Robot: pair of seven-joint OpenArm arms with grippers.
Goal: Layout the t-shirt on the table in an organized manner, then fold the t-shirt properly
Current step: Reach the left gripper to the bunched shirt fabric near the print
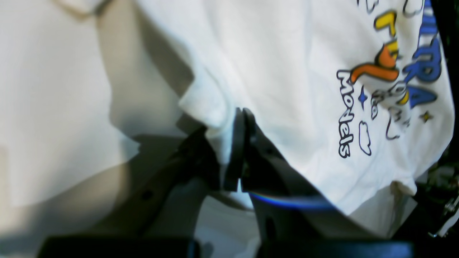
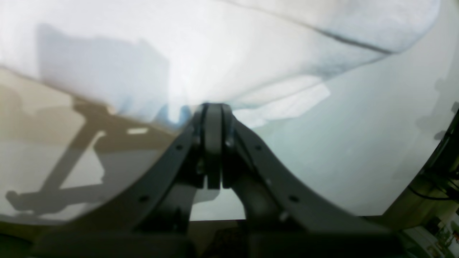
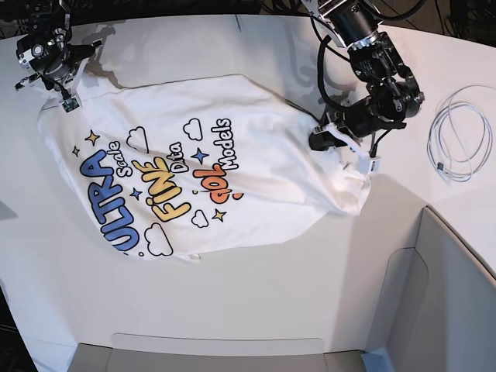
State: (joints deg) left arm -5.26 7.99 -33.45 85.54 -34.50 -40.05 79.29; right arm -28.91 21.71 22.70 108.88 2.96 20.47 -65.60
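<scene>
The white t-shirt lies print-up and rumpled on the table, with "ULTRA" toward the left. In the base view my left gripper sits at the shirt's right edge. The left wrist view shows that gripper shut on a fold of the t-shirt above the table. My right gripper is at the shirt's far-left corner. Seen from the right wrist, this gripper is shut with the t-shirt's edge at its tips, lifted off the table.
A coiled white cable lies at the right of the table. A grey angular bin fills the near right corner, and a grey panel runs along the front edge. The table's edge curves away at the far left.
</scene>
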